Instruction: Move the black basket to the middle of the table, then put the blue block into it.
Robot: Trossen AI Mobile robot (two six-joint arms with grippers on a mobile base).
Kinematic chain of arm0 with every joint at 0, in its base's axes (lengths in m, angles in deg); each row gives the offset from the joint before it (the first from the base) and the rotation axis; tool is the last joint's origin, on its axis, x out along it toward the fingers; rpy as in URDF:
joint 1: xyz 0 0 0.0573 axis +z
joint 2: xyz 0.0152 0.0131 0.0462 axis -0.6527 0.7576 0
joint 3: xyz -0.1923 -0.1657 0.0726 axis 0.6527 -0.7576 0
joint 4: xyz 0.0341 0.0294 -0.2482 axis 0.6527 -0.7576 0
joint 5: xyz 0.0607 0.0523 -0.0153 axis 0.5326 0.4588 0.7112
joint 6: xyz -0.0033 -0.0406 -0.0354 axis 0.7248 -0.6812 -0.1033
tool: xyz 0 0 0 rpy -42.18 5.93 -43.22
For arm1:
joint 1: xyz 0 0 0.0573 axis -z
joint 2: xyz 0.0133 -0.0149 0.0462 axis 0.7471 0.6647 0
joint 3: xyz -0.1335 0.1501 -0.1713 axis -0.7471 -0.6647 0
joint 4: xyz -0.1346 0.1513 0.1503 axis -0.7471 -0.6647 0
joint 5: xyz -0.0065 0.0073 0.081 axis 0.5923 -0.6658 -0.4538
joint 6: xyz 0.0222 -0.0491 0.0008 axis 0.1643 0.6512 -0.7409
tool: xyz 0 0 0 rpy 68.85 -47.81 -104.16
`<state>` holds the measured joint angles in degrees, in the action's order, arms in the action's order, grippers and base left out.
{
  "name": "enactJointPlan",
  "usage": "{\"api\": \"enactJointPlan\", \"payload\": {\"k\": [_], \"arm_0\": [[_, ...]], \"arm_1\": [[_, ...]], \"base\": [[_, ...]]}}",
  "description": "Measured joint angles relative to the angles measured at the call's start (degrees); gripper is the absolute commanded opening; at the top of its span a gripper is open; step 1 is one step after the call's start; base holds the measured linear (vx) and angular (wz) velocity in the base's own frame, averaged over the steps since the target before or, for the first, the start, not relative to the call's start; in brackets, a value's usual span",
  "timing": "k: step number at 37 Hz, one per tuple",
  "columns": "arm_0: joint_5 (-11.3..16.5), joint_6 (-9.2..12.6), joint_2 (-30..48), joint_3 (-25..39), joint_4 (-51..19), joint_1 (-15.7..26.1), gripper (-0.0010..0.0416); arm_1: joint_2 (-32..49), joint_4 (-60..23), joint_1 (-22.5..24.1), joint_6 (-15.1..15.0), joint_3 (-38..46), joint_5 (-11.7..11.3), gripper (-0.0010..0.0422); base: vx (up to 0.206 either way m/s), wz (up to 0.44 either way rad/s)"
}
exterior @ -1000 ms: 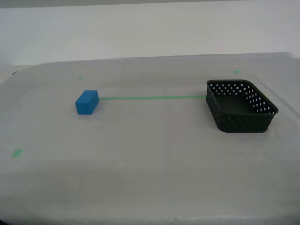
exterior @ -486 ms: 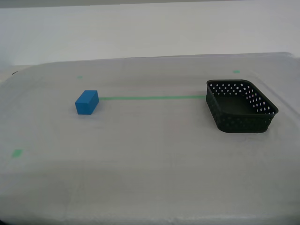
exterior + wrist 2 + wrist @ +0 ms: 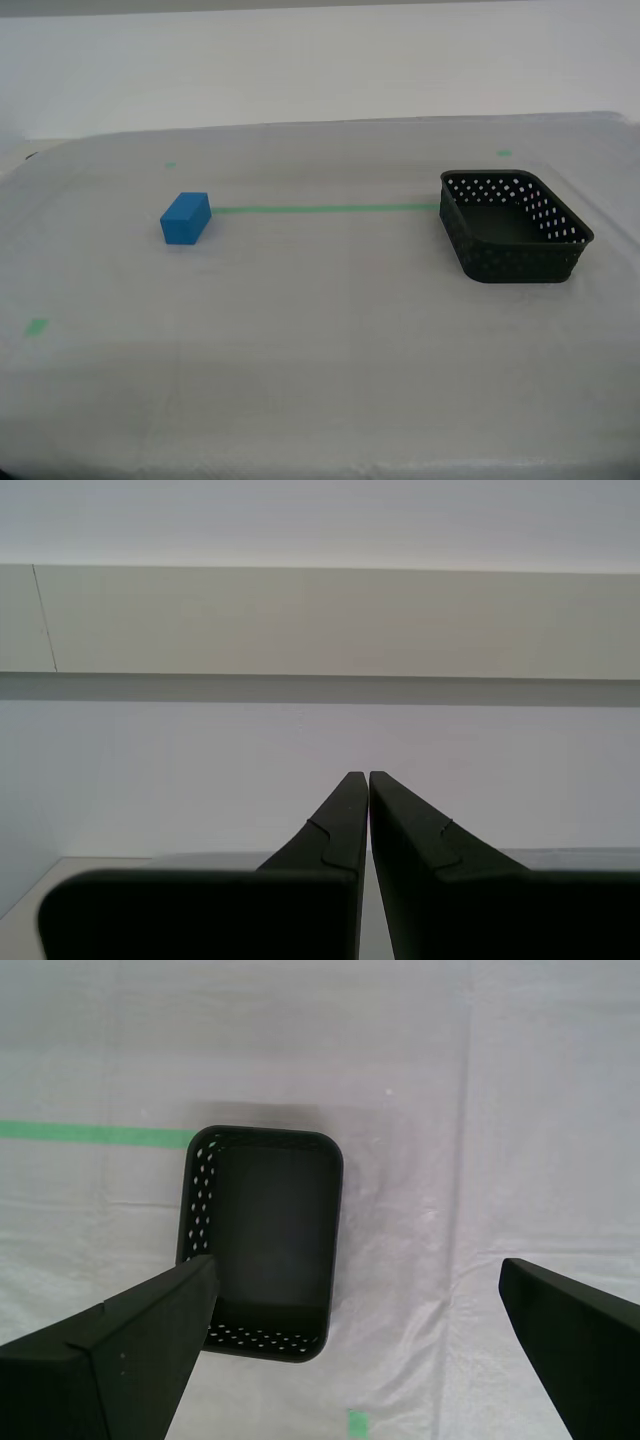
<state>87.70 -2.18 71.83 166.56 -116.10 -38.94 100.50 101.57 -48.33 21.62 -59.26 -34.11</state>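
Black basket [image 3: 515,228] at three o'clock on the tabletop [image 3: 320,340], blue block [image 3: 186,218] at nine, green tape line [image 3: 325,209] between, my first end effector [image 3: 355,1290] released above the basket, my second end effector [image 3: 368,780] clenched, empty

My claws [image 3: 355,1290] have plain, tapered, matte-black fingers [image 3: 340,820].

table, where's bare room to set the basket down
Bare sheet lies along the green tape line between the blue block and the black basket, and across the table nearer the camera. Nowhere looks crowded.
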Motion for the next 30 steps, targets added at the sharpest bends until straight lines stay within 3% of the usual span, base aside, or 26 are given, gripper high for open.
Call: {"api": "enactJointPlan", "payload": {"k": [11, 17, 30], "arm_0": [[-0.9, 2.1, 0.0, 0.0, -0.1, 0.3, 0.0394], [-2.8, 2.4, 0.1, 0.0, 0.0, 0.5, 0.0393], [-3.1, 2.4, 6.4, -2.6, 0.9, 1.7, 0.0394]], "arm_1": [[0.0, 0.0, 0.0, 0.0, 0.0, 0.0, 0.0], [0.0, 0.0, 0.0, 0.0, 0.0, 0.0, 0.0], [0.0, 0.0, 0.0, 0.0, 0.0, 0.0, 0.0]], "base": [[0.0, 0.0], [0.0, 0.0], [0.0, 0.0]]}}
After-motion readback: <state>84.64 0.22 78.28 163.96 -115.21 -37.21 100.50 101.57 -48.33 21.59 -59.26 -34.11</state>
